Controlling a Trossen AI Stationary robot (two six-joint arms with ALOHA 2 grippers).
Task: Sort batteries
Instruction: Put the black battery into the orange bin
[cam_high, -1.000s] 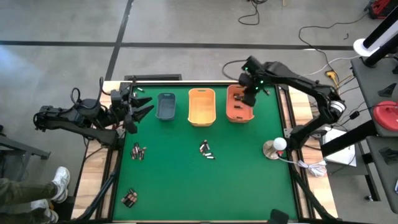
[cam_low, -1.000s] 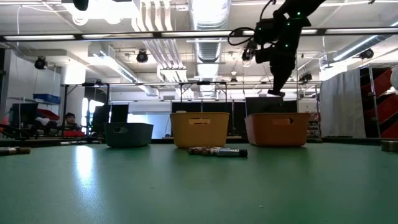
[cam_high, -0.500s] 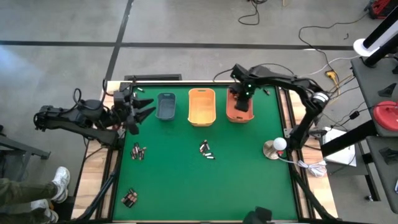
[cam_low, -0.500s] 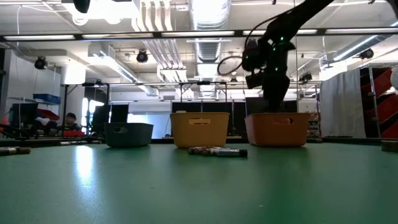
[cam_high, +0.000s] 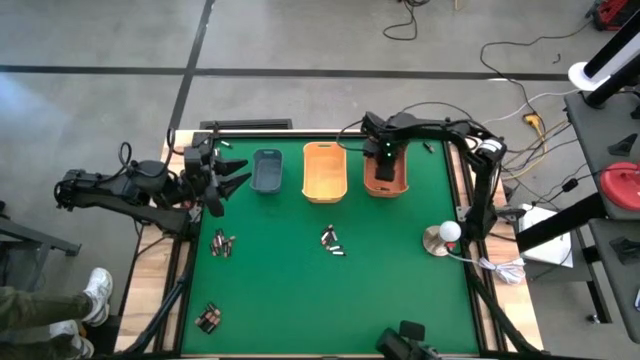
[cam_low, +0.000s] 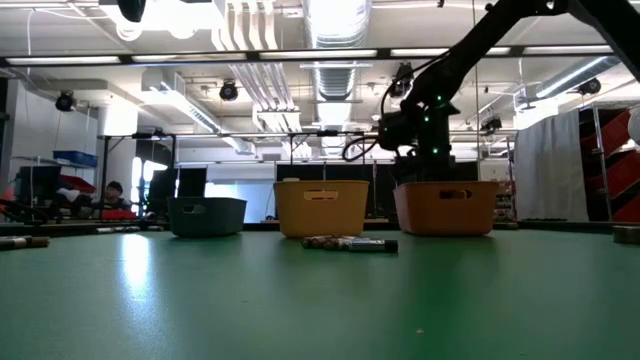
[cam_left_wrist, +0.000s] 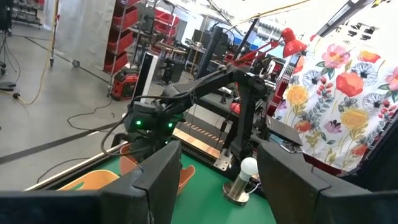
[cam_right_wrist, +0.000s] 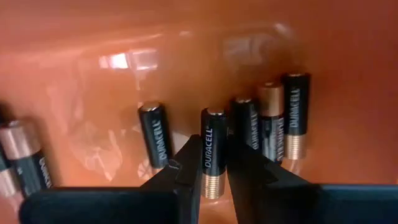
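Right pincer (cam_right_wrist: 214, 168) is down inside the orange bin (cam_high: 385, 180), a battery (cam_right_wrist: 212, 149) upright between its fingers, which are barely parted, so the grip looks about to let go; I judge this the drop-off with like cells (cam_right_wrist: 283, 115) on the bin floor. Left pincer (cam_high: 228, 172) waits half open, empty, at the counter (cam_high: 400, 290) edge beside the grey-blue bin (cam_high: 267, 170). Loose batteries (cam_high: 331, 242) lie mid-counter, unsorted. Versus 1 second ago: the right arm has come down from above the bin into it; the left has not moved.

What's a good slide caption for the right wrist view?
Right gripper inside the orange bin, a battery between its jaws, other batteries lying on the bin floor.
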